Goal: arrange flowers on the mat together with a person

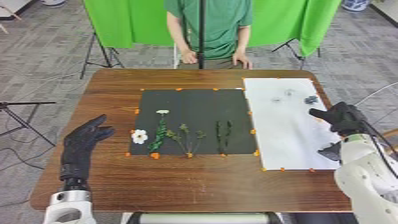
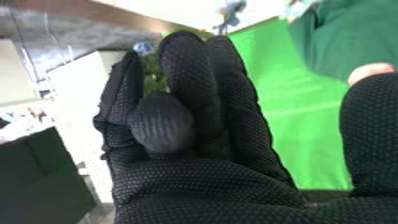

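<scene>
On the near part of the dark mat, four kinds of stems and blooms lie in a loose row from left to right; a broad white flower sits close to the left edge, then comes a leafy green stem with a small white bloom at its far end; just beside it are some thin, branching green sprigs, and farther right a pair of slim dark-green stems lie near each other. To the right, the white mat bears a dark blue-grey flower near its far right corner, with faint, pale sprigs to the left of it, too blurred to name more closely. Both mats rest on the brown wooden table, small orange markers along their edges. Over the right edge of the white mat is the right hand, near the blue-grey flower; in the right wrist view most of its fingers stand extended, one bends in toward the palm, and the thumb is well apart from them. Left of the dark mat, the left hand is open and relaxed, apart from the flowers.
</scene>
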You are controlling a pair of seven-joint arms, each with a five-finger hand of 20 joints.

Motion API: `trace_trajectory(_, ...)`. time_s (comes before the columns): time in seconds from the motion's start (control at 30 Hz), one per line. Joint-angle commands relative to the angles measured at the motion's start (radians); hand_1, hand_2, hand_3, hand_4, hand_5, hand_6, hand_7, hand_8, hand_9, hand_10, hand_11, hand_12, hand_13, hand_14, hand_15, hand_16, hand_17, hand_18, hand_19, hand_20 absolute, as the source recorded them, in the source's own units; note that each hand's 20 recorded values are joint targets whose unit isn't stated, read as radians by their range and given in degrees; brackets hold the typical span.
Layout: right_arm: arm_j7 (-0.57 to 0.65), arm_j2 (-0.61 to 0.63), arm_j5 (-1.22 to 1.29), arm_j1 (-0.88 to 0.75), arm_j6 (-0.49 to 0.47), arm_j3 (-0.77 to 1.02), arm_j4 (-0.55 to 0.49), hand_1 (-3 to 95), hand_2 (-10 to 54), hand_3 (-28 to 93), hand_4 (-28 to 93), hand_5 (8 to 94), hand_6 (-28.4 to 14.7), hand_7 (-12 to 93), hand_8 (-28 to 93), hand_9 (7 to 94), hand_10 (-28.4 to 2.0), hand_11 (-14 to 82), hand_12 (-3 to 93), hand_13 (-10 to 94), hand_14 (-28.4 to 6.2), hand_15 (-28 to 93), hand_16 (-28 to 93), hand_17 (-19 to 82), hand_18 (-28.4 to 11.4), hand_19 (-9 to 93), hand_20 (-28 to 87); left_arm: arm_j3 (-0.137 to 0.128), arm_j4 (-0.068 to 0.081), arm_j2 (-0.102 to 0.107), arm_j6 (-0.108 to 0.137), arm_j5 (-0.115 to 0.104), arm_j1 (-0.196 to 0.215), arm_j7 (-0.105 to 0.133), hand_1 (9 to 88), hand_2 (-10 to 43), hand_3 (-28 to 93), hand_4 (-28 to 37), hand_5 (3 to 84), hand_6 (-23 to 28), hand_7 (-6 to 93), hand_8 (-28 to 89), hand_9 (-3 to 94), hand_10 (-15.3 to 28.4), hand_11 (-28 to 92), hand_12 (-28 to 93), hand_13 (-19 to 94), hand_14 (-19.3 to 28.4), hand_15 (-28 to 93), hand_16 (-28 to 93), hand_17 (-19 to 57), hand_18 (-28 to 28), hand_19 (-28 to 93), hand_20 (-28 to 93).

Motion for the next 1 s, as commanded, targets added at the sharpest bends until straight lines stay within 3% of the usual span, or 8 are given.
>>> trace_trajectory(0.03, 0.044, 0.004, 0.007, 0.043, -0.092, -0.012, 0.012, 14.6, 7.5, 56, -15, 63.9, -5.9, 7, -9, 68.9, -20.9, 47.0, 40.0, 66, -18.6, 83, 39, 29, -27.2, 71, 51, -0.002, -0.002, -0.007, -0.001, -0.002, 0.016, -0.005, 25.4, -0.8, 71, -20.6, 52.1, 3.0, 13.1, -6, 56.8, 15.5, 21, 15, 50, 18.5, 23, -2, 15.6, 13.3, 14, 22)
trace_trajectory(0.53, 0.046, -0.004, 0.019, 0.027, -0.092, -0.001, 0.002, 13.4, 7.7, 56, -15, 60.9, -6.8, 6, -8, 68.1, -21.1, 46.0, 40.0, 65, -18.9, 82, 39, 29, -27.3, 70, 51, -0.002, -0.001, -0.008, -0.002, -0.003, 0.016, -0.004, 25.5, -0.8, 71, -20.7, 52.1, 3.1, 13.0, -6, 56.7, 15.5, 21, 15, 50, 18.5, 23, -2, 15.5, 13.4, 14, 22)
trace_trajectory(0.73, 0.038, -0.026, 0.151, -0.015, -0.054, 0.040, -0.031, 15.6, 6.6, 56, -15, 60.2, -6.7, 6, -8, 67.3, -20.8, 44.0, 38.6, 64, -18.7, 81, 39, 28, -27.1, 69, 50, -0.001, 0.004, -0.003, -0.009, -0.004, 0.006, -0.009, 25.5, -0.8, 71, -20.8, 52.1, 3.1, 13.0, -6, 56.7, 15.6, 21, 15, 50, 18.5, 23, -2, 15.5, 13.4, 14, 22)
trace_trajectory(0.87, -0.006, -0.052, 0.347, -0.055, 0.029, 0.077, -0.051, 16.7, 5.9, 58, -15, 56.3, -6.0, 7, -8, 65.9, -20.3, 30.5, 31.6, 60, -19.7, 70, 32, 25, -25.2, 61, 44, 0.001, 0.007, 0.001, -0.012, -0.003, 0.000, -0.011, 25.5, -0.8, 71, -20.8, 52.1, 3.1, 13.1, -6, 56.7, 15.6, 21, 15, 50, 18.5, 23, -2, 15.5, 13.4, 14, 22)
trace_trajectory(1.0, -0.052, -0.064, 0.397, -0.081, 0.110, 0.075, -0.054, 16.7, 6.1, 59, -15, 54.1, -5.8, 7, -7, 61.6, -20.3, 18.0, 25.3, 61, -18.4, 48, 24, 23, -23.7, 55, 40, 0.002, 0.009, 0.005, -0.016, -0.003, -0.003, -0.011, 25.5, -0.8, 71, -20.8, 52.1, 3.0, 13.1, -6, 56.7, 15.5, 21, 15, 50, 18.6, 23, -2, 15.5, 13.4, 14, 22)
